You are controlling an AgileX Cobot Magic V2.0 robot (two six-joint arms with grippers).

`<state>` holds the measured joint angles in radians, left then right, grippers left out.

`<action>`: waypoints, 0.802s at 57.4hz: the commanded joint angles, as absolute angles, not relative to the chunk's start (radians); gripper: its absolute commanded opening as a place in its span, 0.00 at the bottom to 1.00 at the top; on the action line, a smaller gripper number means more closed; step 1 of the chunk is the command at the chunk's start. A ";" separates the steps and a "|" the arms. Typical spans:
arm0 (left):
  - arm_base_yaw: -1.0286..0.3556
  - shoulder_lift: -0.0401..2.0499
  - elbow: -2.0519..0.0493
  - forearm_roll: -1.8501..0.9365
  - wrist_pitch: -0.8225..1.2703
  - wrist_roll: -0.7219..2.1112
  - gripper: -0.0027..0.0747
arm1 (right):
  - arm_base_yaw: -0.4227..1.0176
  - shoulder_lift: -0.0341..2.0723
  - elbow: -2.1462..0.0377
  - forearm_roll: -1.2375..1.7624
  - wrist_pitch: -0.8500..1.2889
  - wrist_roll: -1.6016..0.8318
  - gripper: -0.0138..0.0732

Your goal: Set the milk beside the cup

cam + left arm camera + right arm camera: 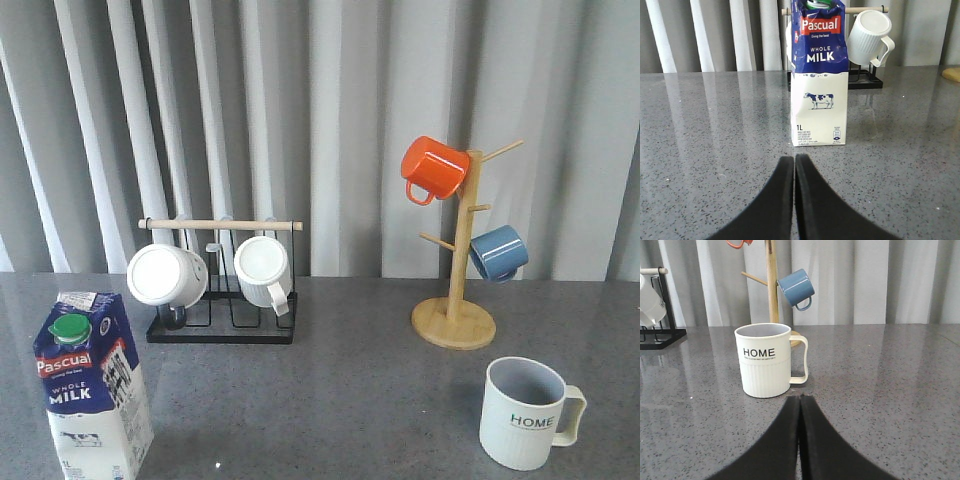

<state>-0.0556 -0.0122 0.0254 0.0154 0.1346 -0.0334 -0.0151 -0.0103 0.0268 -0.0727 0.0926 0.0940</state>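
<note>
Grey table, nothing gripped yet — both claws, left gripper and right gripper, pressed together. Milk lower left, cup lower right; next we open the left and grab.

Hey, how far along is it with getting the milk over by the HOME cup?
Nothing looks done: the milk stands at the table's left, the cup far right. Nothing is in hand; the left tool is shut, empty, facing the carton. Grasping, carrying and setting down all remain.
</note>
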 commanded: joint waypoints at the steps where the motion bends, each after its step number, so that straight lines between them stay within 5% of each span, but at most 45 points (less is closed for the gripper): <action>1: -0.053 -0.023 0.008 0.013 0.067 -0.038 0.03 | -0.020 -0.023 0.036 -0.078 0.019 0.090 0.15; 46: -0.053 -0.023 0.000 0.013 0.010 -0.038 0.03 | -0.020 -0.023 0.036 -0.078 0.019 0.090 0.15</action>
<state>-0.0556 -0.0122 0.0254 0.0154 0.1161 -0.0334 -0.0151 -0.0103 0.0268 -0.0727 0.0926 0.0940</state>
